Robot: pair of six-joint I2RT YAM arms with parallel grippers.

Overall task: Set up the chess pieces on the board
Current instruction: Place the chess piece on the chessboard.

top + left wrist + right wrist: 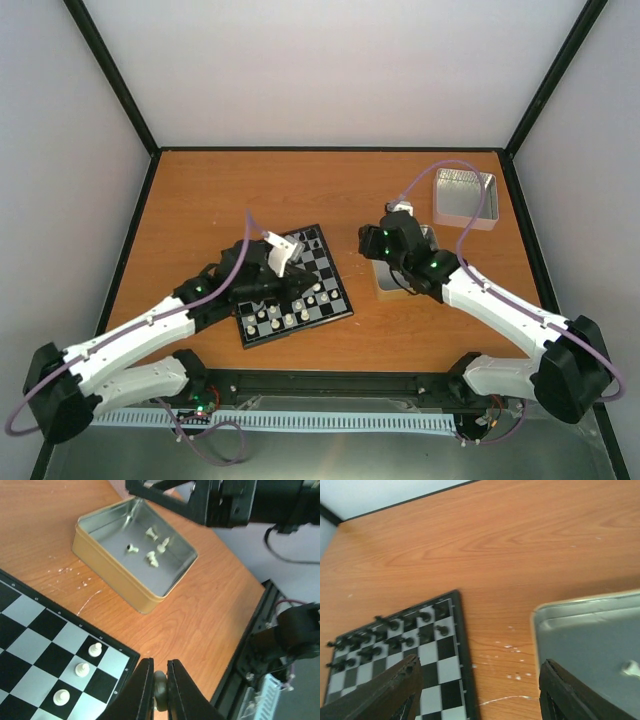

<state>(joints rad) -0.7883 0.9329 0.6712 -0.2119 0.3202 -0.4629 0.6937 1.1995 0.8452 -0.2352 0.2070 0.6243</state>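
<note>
Clearly skewed on the orange-brown wooden table point(200, 195), the small square chessboard point(337, 280) with black and silvery-grey squares lies left of centre. In the top view its near edge rises toward the right, so one corner points at the far wall. Tiny cream-white plastic chessmen point(81, 669) stand upright on the rows nearest the arms, and tiny black chessmen point(395, 630) fill the far rows. Four more cream pieces point(151, 557) lie toppled in an open square metal tin with gold-coloured walls point(115, 575) near the board's right side, their long axes flat on its floor and aimed different ways.

The left gripper point(159, 672) hangs over the board's right edge, jaws pressed almost together. A small dull rounded shape shows in the slit, and I cannot tell what it is. The right gripper point(480, 692) is spread wide and holds nothing, with one finger over the board's rim and the other over the tin's corner. A second silver metal tin point(465, 195) sits almost corner to corner with the first, at the far right.
</note>
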